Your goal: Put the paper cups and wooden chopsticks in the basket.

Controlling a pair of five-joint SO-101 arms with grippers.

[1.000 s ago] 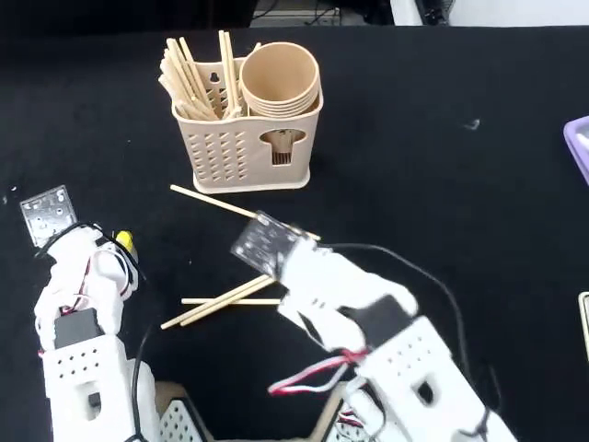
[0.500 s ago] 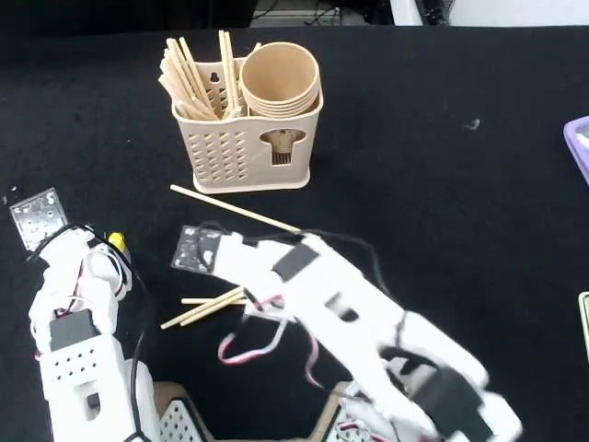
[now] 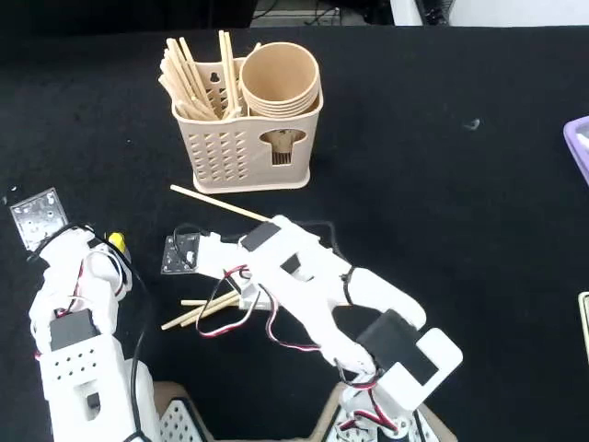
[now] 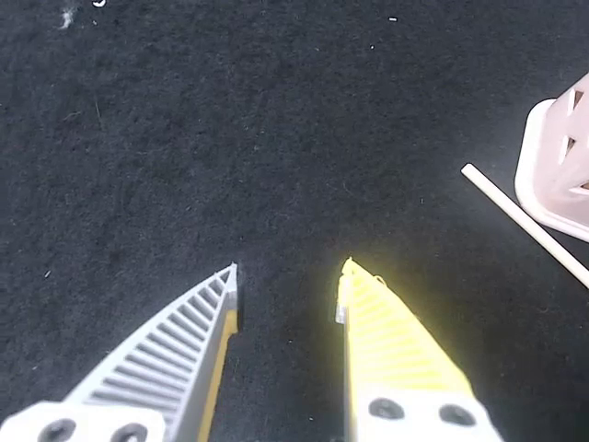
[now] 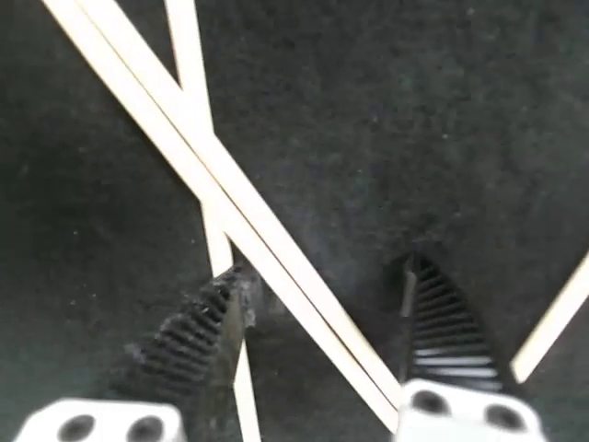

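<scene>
The beige basket (image 3: 247, 147) stands at the back of the table with stacked paper cups (image 3: 280, 78) and several chopsticks (image 3: 191, 78) in it. One loose chopstick (image 3: 216, 203) lies in front of it. Three more chopsticks (image 3: 195, 311) lie near the front. My right arm (image 3: 304, 276) stretches over them. My right gripper (image 5: 324, 267) is open low above the cloth, with a pair of chopsticks (image 5: 248, 221) passing between its fingers. My left gripper (image 4: 289, 267) is open over bare cloth at the left, holding nothing. The single chopstick (image 4: 525, 226) and a basket corner (image 4: 561, 157) lie beyond it.
The table is covered with black cloth. A purple object (image 3: 579, 143) sits at the right edge. The left arm's body (image 3: 78, 341) stands at the front left. Cables (image 3: 235, 318) hang from the right arm near the loose chopsticks.
My right arm has swung left and lowered its gripper onto the loose chopsticks at the front. My left arm shifted slightly left and then kept still.
</scene>
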